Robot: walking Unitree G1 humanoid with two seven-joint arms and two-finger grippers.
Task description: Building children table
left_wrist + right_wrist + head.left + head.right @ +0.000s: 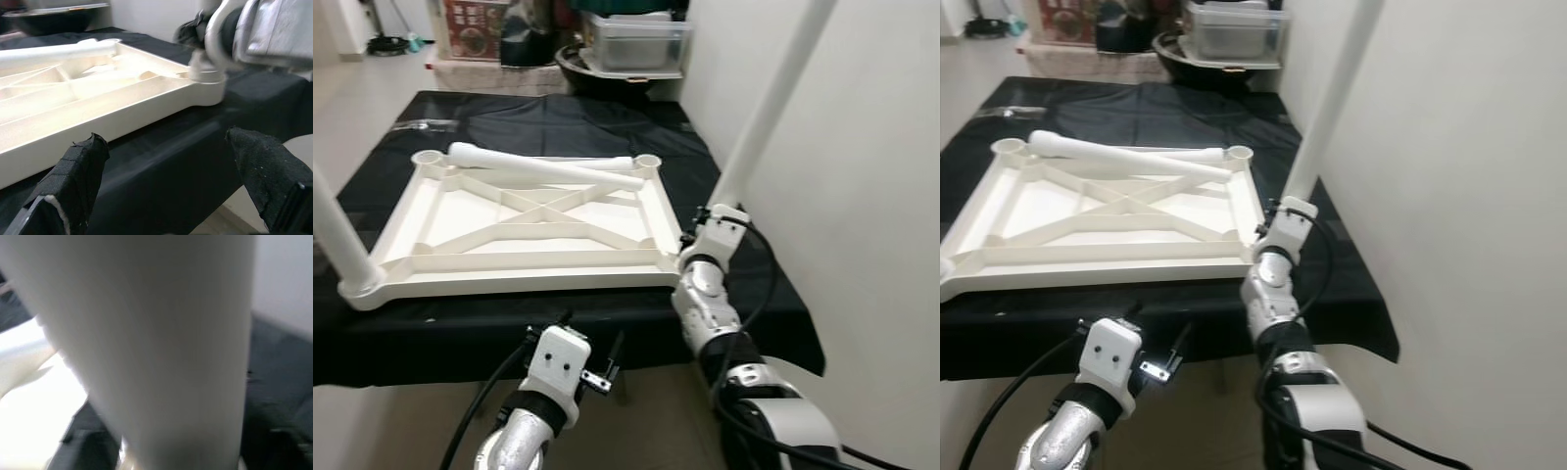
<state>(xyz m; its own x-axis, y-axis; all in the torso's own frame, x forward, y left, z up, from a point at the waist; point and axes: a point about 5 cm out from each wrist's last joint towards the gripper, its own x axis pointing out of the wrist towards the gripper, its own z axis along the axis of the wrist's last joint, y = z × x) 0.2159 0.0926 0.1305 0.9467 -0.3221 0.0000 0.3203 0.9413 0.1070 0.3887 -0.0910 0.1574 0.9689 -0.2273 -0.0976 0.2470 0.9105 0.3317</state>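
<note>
The table top (pixel 524 220), a cream plastic panel lying underside up with crossed ribs, rests on the worktop (pixel 558 122), which is draped in a black cloth. 1 white leg (pixel 773 98) stands upright in the near right corner socket, and another leg (pixel 337 240) rises from the near left corner. 2 loose legs (pixel 543 166) lie across the far end of the panel, between the 2 far sockets. The right hand (pixel 705 220) is at the base of the near right leg, pressed against it; whether its fingers are clenched I cannot tell. The left hand (pixel 171 181) is held above and just in front of the near edge of the worktop, released, its fingers (pixel 78 171) spread wide and grasping nothing. Beyond the worktop's far end sits a clear storage bin (pixel 636 39).
</note>
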